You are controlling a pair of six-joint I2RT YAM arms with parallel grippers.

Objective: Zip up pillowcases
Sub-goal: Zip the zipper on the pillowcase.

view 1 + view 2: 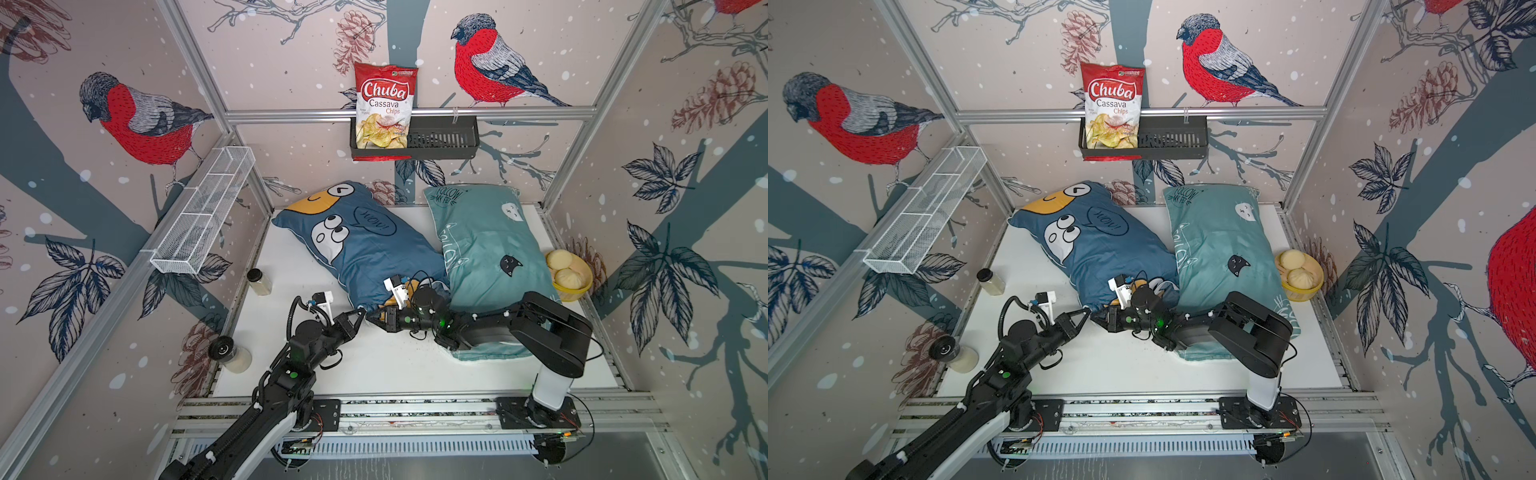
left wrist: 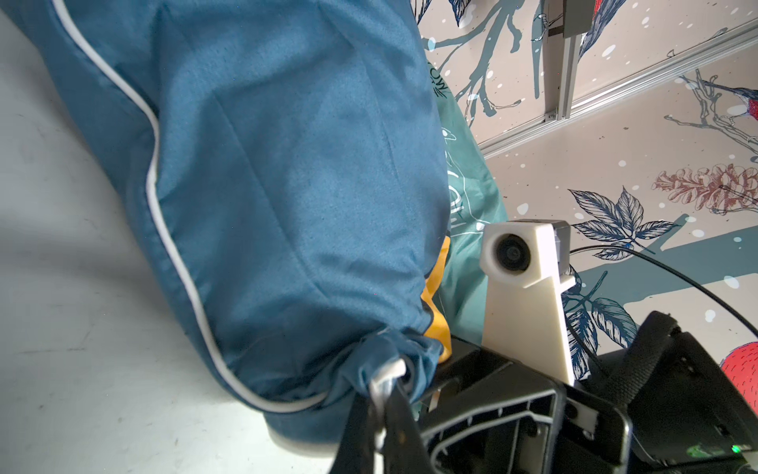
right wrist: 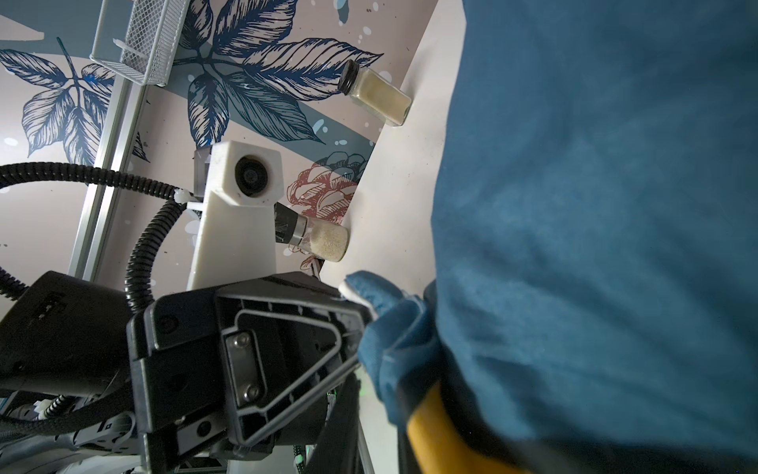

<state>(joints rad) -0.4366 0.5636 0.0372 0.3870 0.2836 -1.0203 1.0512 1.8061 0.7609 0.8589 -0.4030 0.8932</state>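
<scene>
Dark blue pillowcase (image 1: 365, 249) lies diagonally on the white table (image 1: 374, 374), its side touching the teal pillowcase (image 1: 490, 249). Left gripper (image 1: 360, 311) is clamped tight on the bunched near corner (image 2: 393, 353) of the blue one. Right gripper (image 1: 370, 316) sits tip to tip with it at the same end, against yellow fabric (image 3: 434, 431) of that case. Can't tell whether its jaws grip anything. No zipper pull visible. Reads as the anchoring step: corner pinned, pull not yet caught. The next move likely needs the right to pinch the pull and draw it along the edge, away from the left, which supplies tension.
</scene>
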